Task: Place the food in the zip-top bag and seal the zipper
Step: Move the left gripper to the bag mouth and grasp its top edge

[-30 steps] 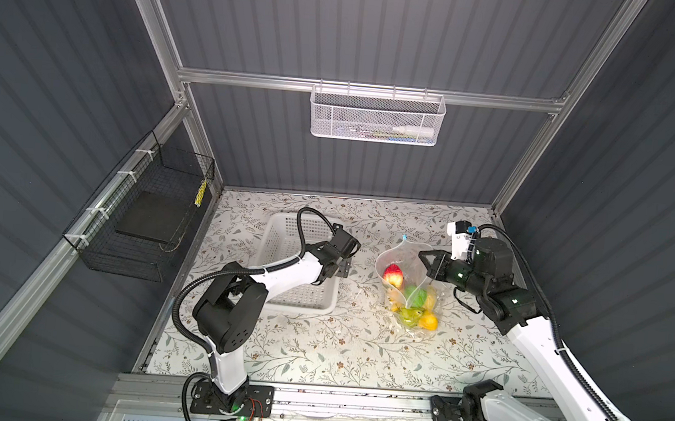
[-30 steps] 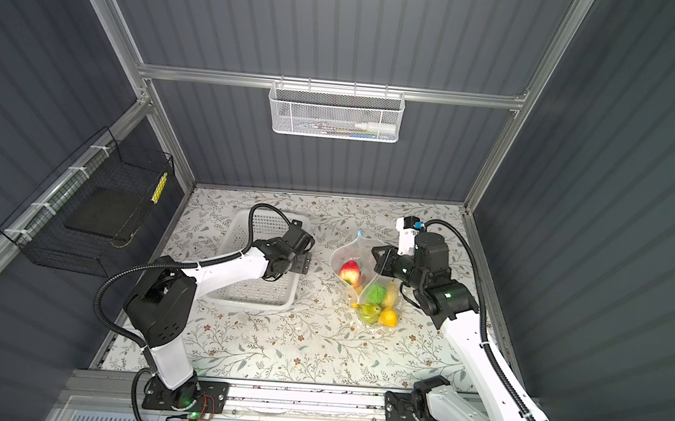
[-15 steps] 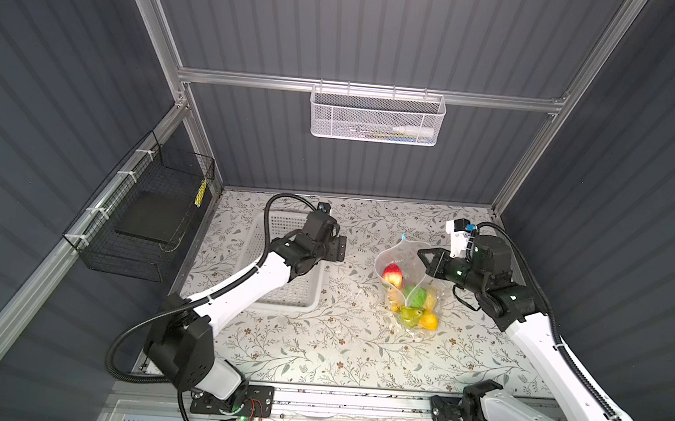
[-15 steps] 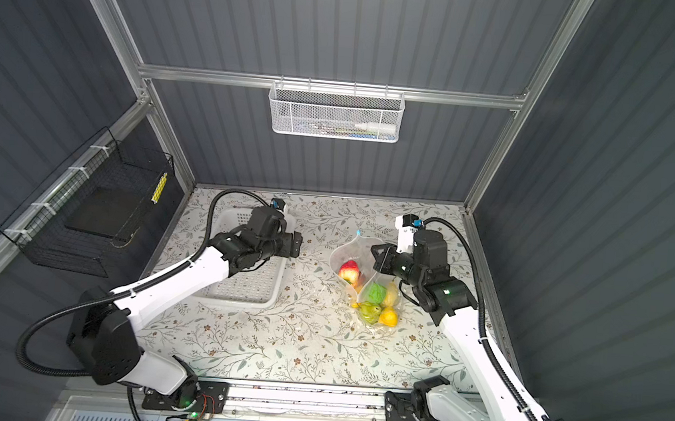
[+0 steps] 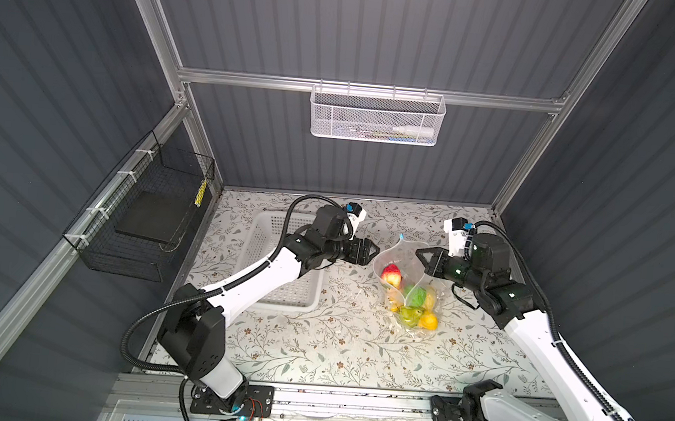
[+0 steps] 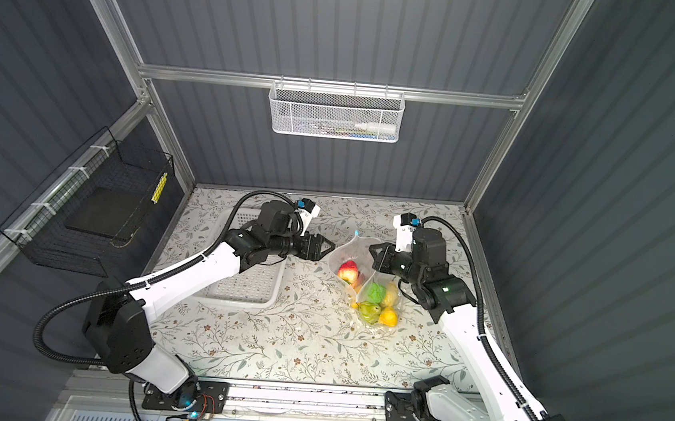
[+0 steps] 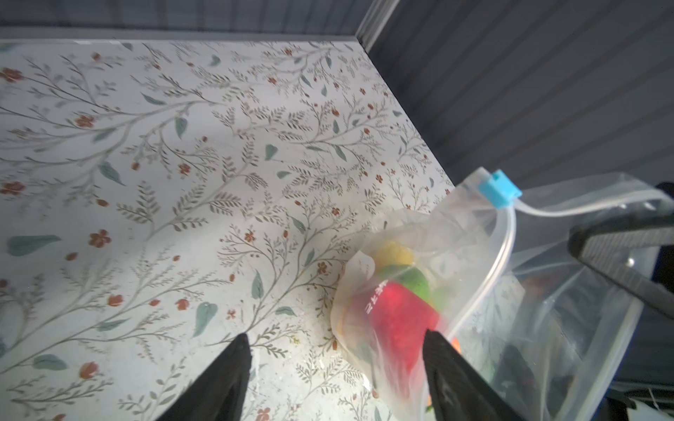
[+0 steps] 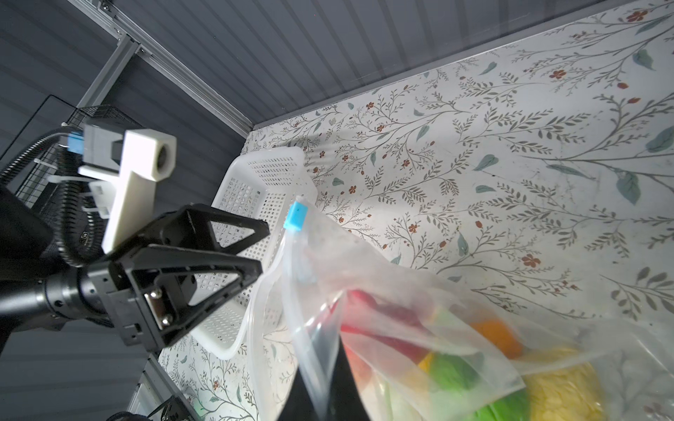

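Found at 3 o'clock of basket (image 5: 290, 304): bag (image 5: 413, 280), loaded with food (image 5: 415, 297), mouth unsealed. Noted right gripper (image 5: 419, 253) clamped on rim at bag's 3 o'clock, left gripper (image 5: 376, 251) wide, empty, at 9 o'clock. Close left on near rim, pull taut, then run slider (image 5: 401, 238) at 12 o'clock across.

Food (image 5: 415, 297) sits in the zip-top bag (image 5: 397, 252) on the bench (image 5: 336, 344), right of the basket (image 5: 283, 306). My left claw (image 5: 373, 253) is just left of the bag, my right claw (image 5: 419, 253) at its right edge.

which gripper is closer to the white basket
Left. The left gripper hangs just beside the white basket; the right gripper sits across the zip-top bag, shut on its rim.
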You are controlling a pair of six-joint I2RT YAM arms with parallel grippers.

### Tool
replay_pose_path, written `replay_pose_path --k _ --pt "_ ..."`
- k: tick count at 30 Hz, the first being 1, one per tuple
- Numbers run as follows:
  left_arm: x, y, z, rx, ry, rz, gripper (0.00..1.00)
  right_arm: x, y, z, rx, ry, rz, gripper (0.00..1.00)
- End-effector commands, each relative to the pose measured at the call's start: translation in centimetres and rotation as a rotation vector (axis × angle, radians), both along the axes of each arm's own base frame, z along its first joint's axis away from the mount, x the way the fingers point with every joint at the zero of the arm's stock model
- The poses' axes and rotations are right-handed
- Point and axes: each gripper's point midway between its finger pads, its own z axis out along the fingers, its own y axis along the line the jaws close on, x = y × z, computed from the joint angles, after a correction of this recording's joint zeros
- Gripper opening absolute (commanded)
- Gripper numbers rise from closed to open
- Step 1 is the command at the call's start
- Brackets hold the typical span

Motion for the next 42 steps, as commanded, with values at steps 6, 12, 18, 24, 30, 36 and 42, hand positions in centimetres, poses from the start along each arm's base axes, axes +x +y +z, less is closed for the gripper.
replay_pose_path --k 6,12,18,24,30,36,42 --pt "-1.9 -2.9 2.1 -0.060 -0.008 -0.107 0.73 -0.2 0.3 1.4 0.008 -0.036 0.020 0.00" --pt "-2.5 -3.2 3.7 -0.100 -0.029 -0.119 0.76 -0.3 0.2 1.0 0.000 -0.030 0.015 0.00" --pt "-2.8 -2.5 5.2 -0.138 -0.068 -0.094 0.79 -0.3 0.2 1.0 0.002 -0.029 0.015 0.00" --pt "-2.8 -2.8 3.3 -0.090 -0.045 -0.103 0.77 -0.3 0.2 1.0 0.007 -0.028 0.016 0.00" --pt "-2.6 -3.5 1.0 -0.028 -0.021 -0.118 0.69 -0.4 0.1 1.1 0.006 -0.032 0.014 0.00" --pt "-2.8 -4.0 1.0 -0.017 -0.025 -0.142 0.45 -0.4 0.2 1.0 0.005 -0.028 0.016 0.00" --pt "-3.2 -4.0 3.8 -0.065 -0.059 -0.144 0.01 -0.2 0.9 1.4 -0.010 -0.034 0.063 0.00"
